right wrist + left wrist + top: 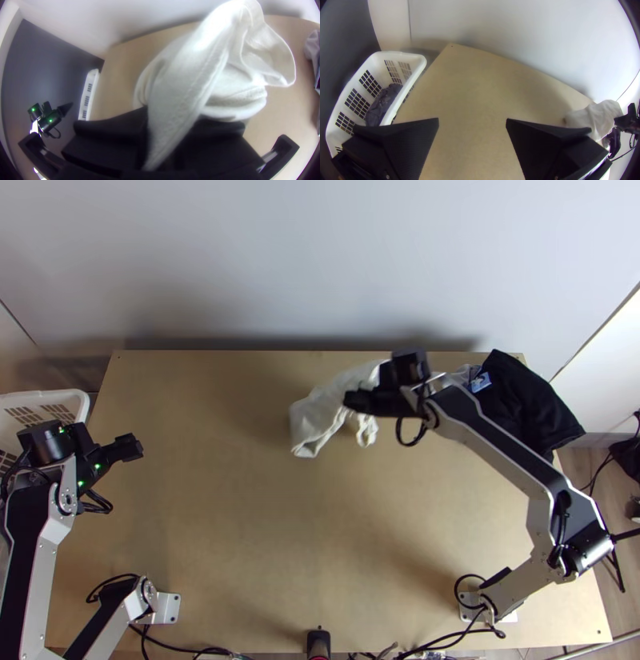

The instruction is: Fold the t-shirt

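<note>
White T-shirt, bunched at far middle of desk; one part clenched in right pincer. Left pincer, released, at left. Done: grasp alone. Outstanding, apparently: spreading flat and every fold.

The left tool is spread wide; the right tool is clamped.

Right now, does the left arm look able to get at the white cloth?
Probably: the left gripper hangs open near the basket, and its way across the table looks free. The right gripper holds the white cloth, though, so they might crowd.
</note>
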Tool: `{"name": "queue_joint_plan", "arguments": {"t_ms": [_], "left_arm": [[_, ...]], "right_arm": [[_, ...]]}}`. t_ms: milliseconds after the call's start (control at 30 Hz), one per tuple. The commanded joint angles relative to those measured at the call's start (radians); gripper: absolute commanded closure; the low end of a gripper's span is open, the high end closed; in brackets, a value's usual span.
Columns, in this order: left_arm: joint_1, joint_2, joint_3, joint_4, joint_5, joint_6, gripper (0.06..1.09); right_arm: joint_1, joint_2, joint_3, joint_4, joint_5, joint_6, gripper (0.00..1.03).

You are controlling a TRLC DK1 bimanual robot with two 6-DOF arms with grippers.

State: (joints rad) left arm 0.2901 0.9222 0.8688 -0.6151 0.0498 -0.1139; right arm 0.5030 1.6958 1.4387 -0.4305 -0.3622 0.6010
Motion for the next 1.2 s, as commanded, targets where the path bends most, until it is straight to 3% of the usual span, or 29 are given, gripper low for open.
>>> {"name": "queue_joint_plan", "arguments": {"t_ms": [0,567,1167], "left_arm": [[0.003,-0.002,-0.013,0.003,0.005,0.002,0.11],[0.004,-0.002,-0.027,0.003,0.035,0.002,0.11],[0.004,-0.002,-0.033,0.003,0.074,-0.013,0.11]], "right_arm": [[-0.090,-0.018,0.091,-0.050,0.002,-0.033,1.00],[-0.412,-0.007,0.347,-0.120,0.043,-0.101,1.00],[-0.689,-0.028,0.247,-0.093,0.175,-0.340,1.00]]}}
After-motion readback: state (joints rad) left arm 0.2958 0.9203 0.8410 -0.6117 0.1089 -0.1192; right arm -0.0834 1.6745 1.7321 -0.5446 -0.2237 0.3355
